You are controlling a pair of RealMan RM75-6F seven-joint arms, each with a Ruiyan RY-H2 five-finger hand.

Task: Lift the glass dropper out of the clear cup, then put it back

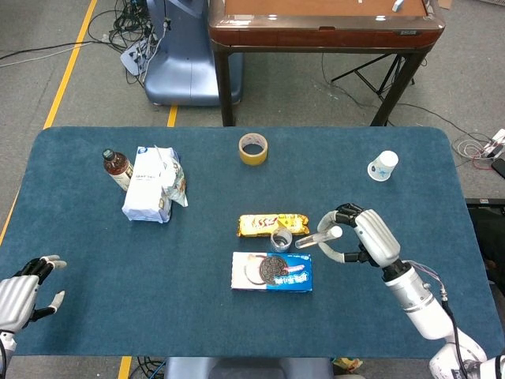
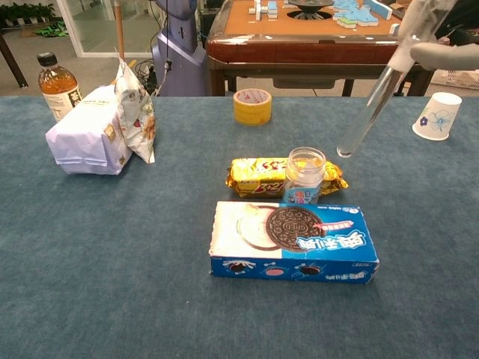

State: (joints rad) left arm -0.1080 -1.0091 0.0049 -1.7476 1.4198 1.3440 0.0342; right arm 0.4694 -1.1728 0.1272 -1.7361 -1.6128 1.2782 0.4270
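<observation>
Table [image 1: 95,316], a broad blue-felt top, carries everything within reach of both arms, with the working things gathered at its middle so the right arm can get to them. Near the centre lies a flat blue cookie box [image 2: 296,243], and just behind it a gold-wrapped biscuit pack [image 2: 258,173]. The small clear cup [image 2: 304,176] stands upright in front of that pack and touches it, its mouth open upward, ready to take the dropper back.

The right hand [image 1: 364,235] has its fingers closed around the upper end of the long clear glass dropper [image 2: 373,105]. The dropper is out of the cup and in the air, slanted, its lower tip up and to the right of the cup's rim and clear of it. The tilt points the tip toward the cup, which suits the return half of the task; I judge the tip must come over the mouth and the tube stand more upright before lowering.

The left hand [image 1: 22,290] rests at the near left edge, fingers apart, holding nothing, well clear of the work.
</observation>
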